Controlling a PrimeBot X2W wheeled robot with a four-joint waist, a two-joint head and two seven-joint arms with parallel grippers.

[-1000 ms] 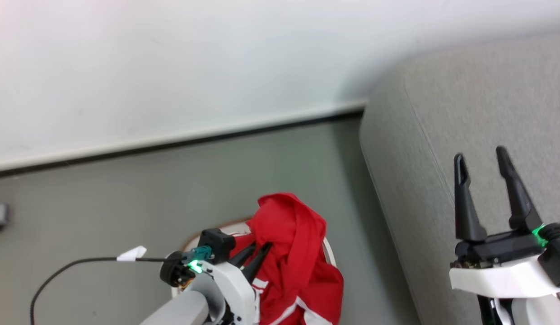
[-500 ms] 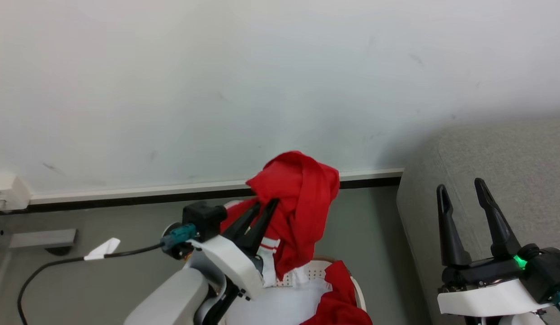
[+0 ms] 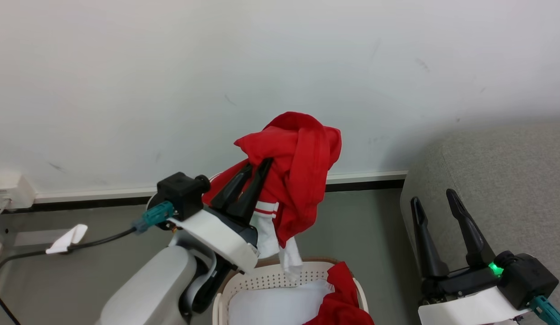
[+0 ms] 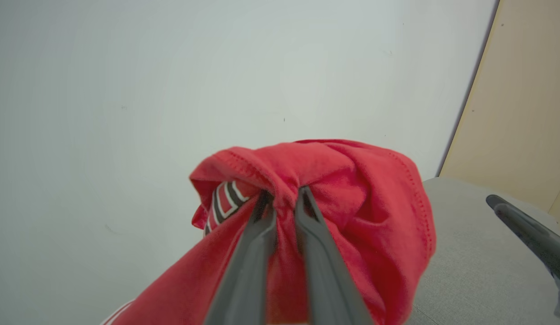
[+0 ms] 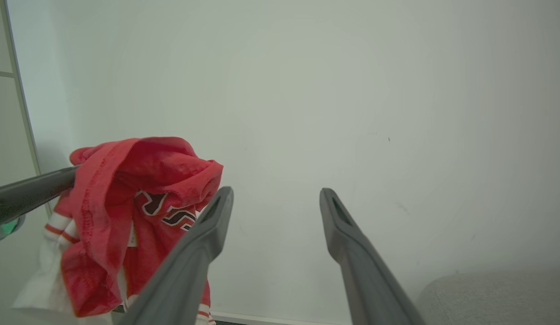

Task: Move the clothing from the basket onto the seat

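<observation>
Up above the basket (image 3: 262,283), the left gripper (image 3: 257,163) is clamped on a bunched fold of the red jersey (image 3: 302,180). The cloth humps over the fingertips and drapes down on the side toward the seat (image 3: 510,171), and its white-trimmed end hangs just over the basket's far rim. A second red garment (image 3: 341,298) lies in the basket on a white pad (image 3: 271,307). The right gripper (image 3: 432,197) is spread wide and empty in front of the seat, well apart from the jersey.
</observation>
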